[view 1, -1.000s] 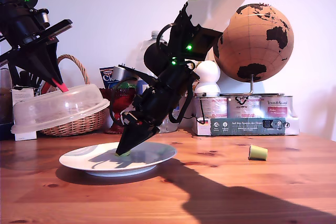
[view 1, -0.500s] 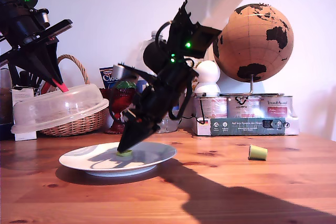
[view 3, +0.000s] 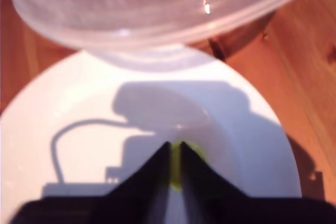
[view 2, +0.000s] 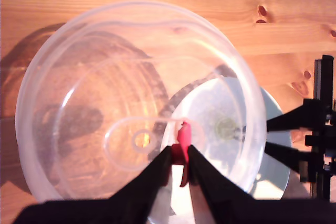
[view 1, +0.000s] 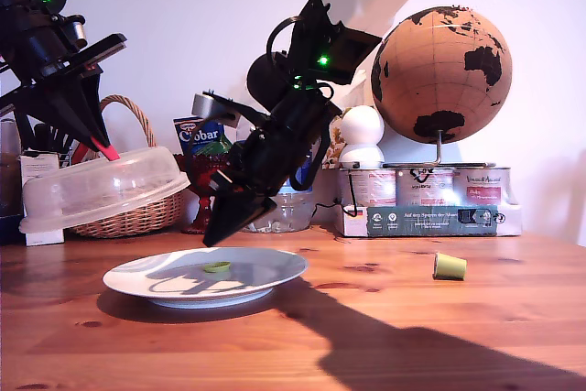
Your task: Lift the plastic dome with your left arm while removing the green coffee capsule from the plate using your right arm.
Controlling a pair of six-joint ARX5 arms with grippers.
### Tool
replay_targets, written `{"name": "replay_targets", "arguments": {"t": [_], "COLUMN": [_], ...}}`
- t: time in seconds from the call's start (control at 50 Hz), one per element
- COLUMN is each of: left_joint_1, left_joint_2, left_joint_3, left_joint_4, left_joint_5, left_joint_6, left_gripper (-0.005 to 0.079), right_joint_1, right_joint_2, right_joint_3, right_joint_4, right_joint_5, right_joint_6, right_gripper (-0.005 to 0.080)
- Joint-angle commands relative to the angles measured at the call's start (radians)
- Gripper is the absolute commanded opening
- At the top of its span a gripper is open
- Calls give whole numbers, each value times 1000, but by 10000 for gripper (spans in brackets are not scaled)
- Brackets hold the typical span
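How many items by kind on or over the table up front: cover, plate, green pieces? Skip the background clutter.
Translucent plastic dome with red-pink tab: 1
Round white plate: 1
Pale green cup-shaped capsule: 1
Small flat green disc: 1
Total: 4

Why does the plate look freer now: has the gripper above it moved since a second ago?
Yes. My second gripper has risen off the plate, leaving the small green disc lying there.
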Motion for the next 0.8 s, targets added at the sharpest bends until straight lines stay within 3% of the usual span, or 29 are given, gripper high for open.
{"name": "replay_targets", "arguments": {"t": [0.0, 0.54, 0.78], "left_joint_1": [-2, -2, -2], "left_joint_2": [-21, -21, -21], "left_joint_3": [17, 17, 17], "left_joint_4": [6, 6, 6], "left_joint_5": [10, 12, 19], "left_joint_6": [9, 9, 9], "left_gripper": [-22, -22, -22], "right_joint_1": [4, 2, 2], "right_joint_2": [13, 40, 42], "right_joint_3": [-3, -4, -4], "right_joint_4": [-5, -19, -18], "right_joint_5": [0, 0, -2], "right_joint_6": [-7, -29, -29], "right_gripper": [182, 185, 253]}}
